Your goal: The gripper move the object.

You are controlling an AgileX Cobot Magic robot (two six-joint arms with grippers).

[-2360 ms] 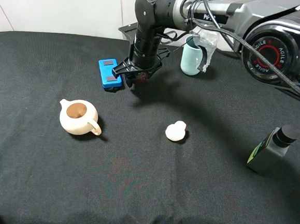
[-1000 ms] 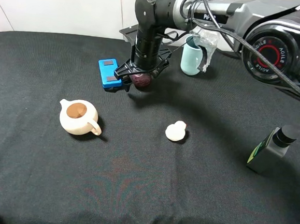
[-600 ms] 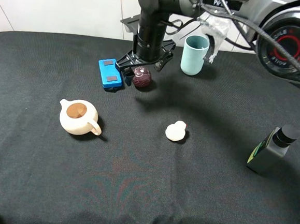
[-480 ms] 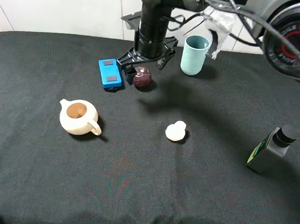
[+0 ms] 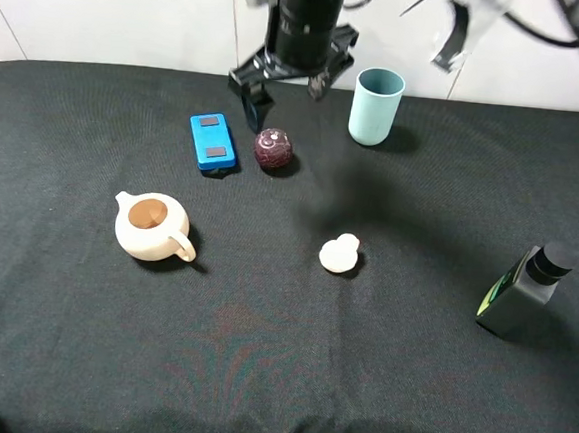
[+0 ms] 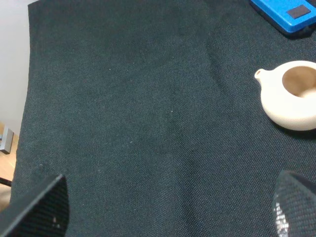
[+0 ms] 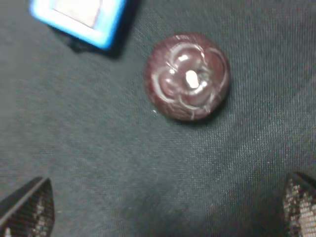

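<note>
The small dark maroon ball lies on the black cloth just right of a blue device. It also shows in the right wrist view, with pale marbling and a whitish spot on top. My right gripper hangs open above and behind the ball, clear of it; its two fingertips are spread wide at the edge of the right wrist view. My left gripper is open and empty over bare cloth, and it does not show in the exterior view.
A teal cup stands right of the ball. A cream teapot sits at front left and also shows in the left wrist view. A white lumpy figurine lies mid-cloth. A dark pump bottle stands at right.
My right gripper opened and let go of the ball, setting it beside the blue device. It then rose straight up and away. The ball stays put.
</note>
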